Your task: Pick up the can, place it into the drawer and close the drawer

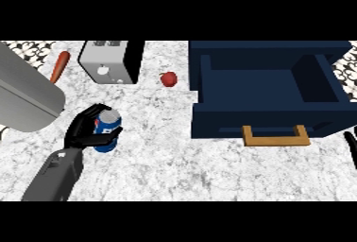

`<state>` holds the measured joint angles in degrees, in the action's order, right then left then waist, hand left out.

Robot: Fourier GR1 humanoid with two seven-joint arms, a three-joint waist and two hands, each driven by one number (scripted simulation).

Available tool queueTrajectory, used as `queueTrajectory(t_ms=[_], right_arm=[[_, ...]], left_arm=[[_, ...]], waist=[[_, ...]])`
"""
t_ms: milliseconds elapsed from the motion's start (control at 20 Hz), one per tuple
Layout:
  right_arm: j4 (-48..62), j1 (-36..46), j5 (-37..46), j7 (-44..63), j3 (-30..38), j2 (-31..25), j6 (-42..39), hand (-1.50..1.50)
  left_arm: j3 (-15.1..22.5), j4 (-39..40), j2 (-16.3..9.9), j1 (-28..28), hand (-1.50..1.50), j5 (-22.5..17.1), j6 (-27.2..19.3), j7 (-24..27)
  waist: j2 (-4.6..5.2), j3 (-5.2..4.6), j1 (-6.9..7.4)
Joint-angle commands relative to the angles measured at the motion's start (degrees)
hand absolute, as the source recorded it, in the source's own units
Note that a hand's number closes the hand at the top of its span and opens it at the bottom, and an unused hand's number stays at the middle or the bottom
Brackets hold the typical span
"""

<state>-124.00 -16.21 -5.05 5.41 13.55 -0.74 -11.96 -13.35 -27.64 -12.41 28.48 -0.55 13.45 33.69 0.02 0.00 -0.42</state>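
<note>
A blue can point(107, 128) with a silver top stands on the marble counter at the left. My left hand point(85, 127) is curled round it from the left, thumb across its front. The dark blue drawer point(265, 80) stands open at the right, its inside bare, with a tan handle point(276, 137) on its front. Only a thin black sliver of my right hand point(351, 146) shows at the right edge, below the drawer's front corner.
A silver toaster point(110, 61) stands at the back. A small red fruit point(169, 79) lies between the toaster and the drawer. An orange carrot-like thing point(60, 66) lies at the back left, beside a large grey metal object point(24, 94).
</note>
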Motion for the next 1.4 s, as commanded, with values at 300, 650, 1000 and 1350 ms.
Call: queueTrajectory(t_ms=[300,650,1000,1350], right_arm=[[-2.8,-1.4,0.7,1.6,-1.8,0.7,0.9,-1.5],[-3.4,-6.4,-5.0,-2.0,4.4,-1.1,-4.0,-1.5],[2.5,-1.0,-1.5,-4.0,2.3,0.3,-2.2,-1.5],[-3.8,-5.2,-2.0,-1.1,1.1,0.7,-1.1,-1.5]], left_arm=[[-2.1,-13.4,2.8,-6.5,1.5,-4.6,-7.7,-5.3],[1.2,-32.5,6.3,-11.4,1.5,-6.7,-11.3,-15.0],[7.2,-43.5,8.1,-12.1,1.5,-4.3,-13.4,-22.8],[13.2,-56.5,11.6,-4.1,1.5,0.3,-21.4,-37.1]], waist=[[-0.29,0.05,0.85],[-0.3,0.06,0.43],[-0.09,0.03,0.34],[-0.29,0.06,0.16]])
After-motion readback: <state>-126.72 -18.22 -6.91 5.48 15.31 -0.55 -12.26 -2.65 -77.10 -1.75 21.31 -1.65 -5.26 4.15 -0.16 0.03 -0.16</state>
